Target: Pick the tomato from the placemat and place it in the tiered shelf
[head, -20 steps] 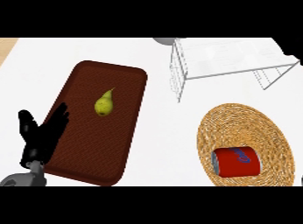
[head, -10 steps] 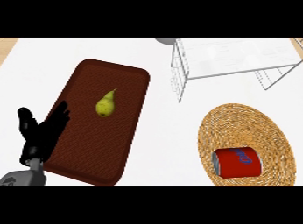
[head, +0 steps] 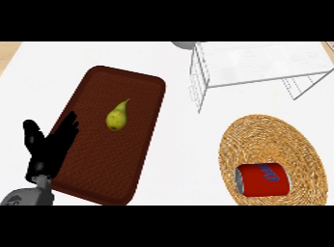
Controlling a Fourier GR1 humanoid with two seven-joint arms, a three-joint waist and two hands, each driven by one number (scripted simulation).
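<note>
Lying at the left of centre, a dark brown rectangular woven tray (head: 138, 140) stretches from the upper middle down to the lower left of the frame, tilted so that its long sides lean to the right. On its upper half rests a small yellow-green pear-shaped fruit (head: 116, 116), its narrow stem end pointing up and to the right; no tomato shows, and this fruit is the only thing on the tray. The robot's black left hand (head: 48, 150) rises from the lower left corner on a grey forearm, its fingers (head: 68, 129) spread wide and straight, overlapping the tray's left edge. The hand holds nothing and stands well apart from the fruit, below and to the left of it. The right hand does not show.

In the upper right sits a white wire tiered shelf (head: 262, 67) with thin metal legs and a pale flat tier; nothing can be seen lying on it. A small grey rounded thing (head: 184, 45) peeks in at the top edge just left of the shelf. In the lower right lies a round tan wicker mat (head: 284, 140), and on its lower part a red can with blue lettering (head: 261, 178) lies on its side. The counter (head: 184, 144) beneath is white, with pale wood showing at the upper corners.
</note>
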